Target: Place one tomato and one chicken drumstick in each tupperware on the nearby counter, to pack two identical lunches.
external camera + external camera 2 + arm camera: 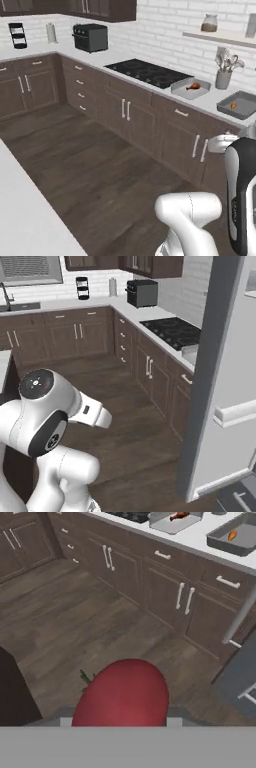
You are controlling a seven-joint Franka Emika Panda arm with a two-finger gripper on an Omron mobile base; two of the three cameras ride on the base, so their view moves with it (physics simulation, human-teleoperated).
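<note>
The pale worktop (150, 87) runs over dark wooden cabinets. On it, at two o'clock in the left base view, sit two shallow trays: the lighter tupperware (190, 88) and the darker tupperware (239, 105), the first holding a drumstick, the second an orange carrot (193, 86). The hand view adds a glossy red tomato (122, 694), gripped in the claw (120, 722), at six o'clock.

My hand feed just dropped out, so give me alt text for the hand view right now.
A red tomato sits close up in the gripper, over dark wood floor. Beyond, brown cabinets carry the counter with the light grey tupperware and dark grey tupperware, the first holding a chicken drumstick, the second a carrot.
</note>
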